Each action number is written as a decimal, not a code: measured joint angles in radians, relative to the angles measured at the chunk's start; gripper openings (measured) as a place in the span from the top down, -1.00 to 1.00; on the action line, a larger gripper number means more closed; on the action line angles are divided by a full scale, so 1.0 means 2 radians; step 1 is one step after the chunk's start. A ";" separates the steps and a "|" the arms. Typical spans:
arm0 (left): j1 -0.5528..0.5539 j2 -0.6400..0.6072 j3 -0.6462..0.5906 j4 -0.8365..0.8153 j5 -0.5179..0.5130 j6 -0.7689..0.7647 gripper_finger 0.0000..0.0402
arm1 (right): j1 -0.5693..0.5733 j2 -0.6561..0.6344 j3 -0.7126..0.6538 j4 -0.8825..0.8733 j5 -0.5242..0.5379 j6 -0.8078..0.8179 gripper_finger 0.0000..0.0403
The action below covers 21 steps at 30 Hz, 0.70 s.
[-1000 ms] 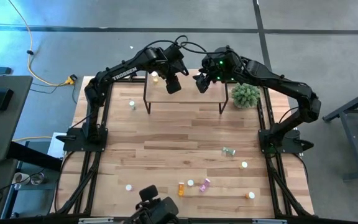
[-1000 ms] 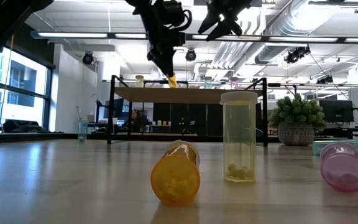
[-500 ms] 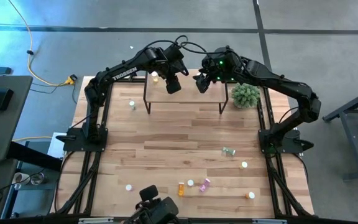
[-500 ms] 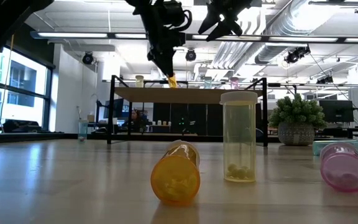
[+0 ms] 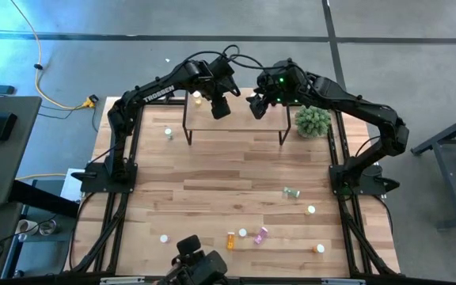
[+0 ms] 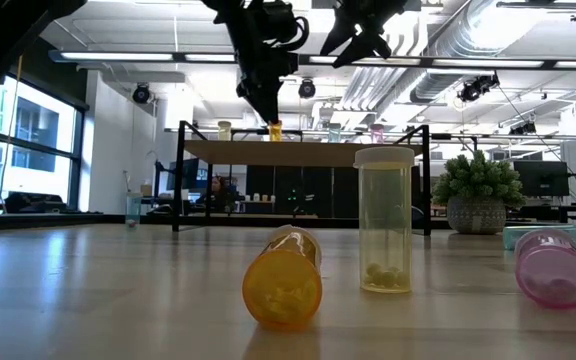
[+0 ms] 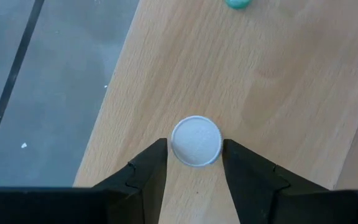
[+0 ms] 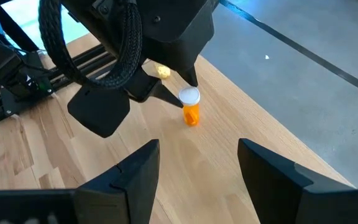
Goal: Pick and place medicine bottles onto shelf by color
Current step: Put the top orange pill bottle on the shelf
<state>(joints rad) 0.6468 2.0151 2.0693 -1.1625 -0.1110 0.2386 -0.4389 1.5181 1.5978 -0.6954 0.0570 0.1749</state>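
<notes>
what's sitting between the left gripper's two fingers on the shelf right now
An upright orange bottle with a white cap stands between the left gripper's parted fingers on the shelf, per both wrist views.

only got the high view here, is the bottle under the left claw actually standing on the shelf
observer: yes, the low view shows the bottle upright on the shelf
operator: what colour is it
observer: orange with a white cap, going by the right wrist view
operator: right claw carrying anything
observer: no, the right claw is open and empty, above the shelf
</notes>
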 joint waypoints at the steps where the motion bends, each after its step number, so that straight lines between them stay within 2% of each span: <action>1: 0.000 0.000 0.000 0.000 -0.002 0.000 0.28 | 0.000 0.000 0.000 -0.001 0.000 0.000 -0.03; 14: 0.000 0.000 0.000 0.004 -0.015 0.000 0.28 | 0.000 0.000 0.000 -0.002 0.000 0.001 -0.03; 21: -0.003 0.000 0.000 0.004 0.009 -0.013 0.28 | 0.000 0.000 0.000 -0.002 0.000 0.001 -0.03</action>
<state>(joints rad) 0.6408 2.0151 2.0693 -1.1549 -0.0937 0.2128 -0.4389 1.5181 1.5978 -0.6994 0.0570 0.1766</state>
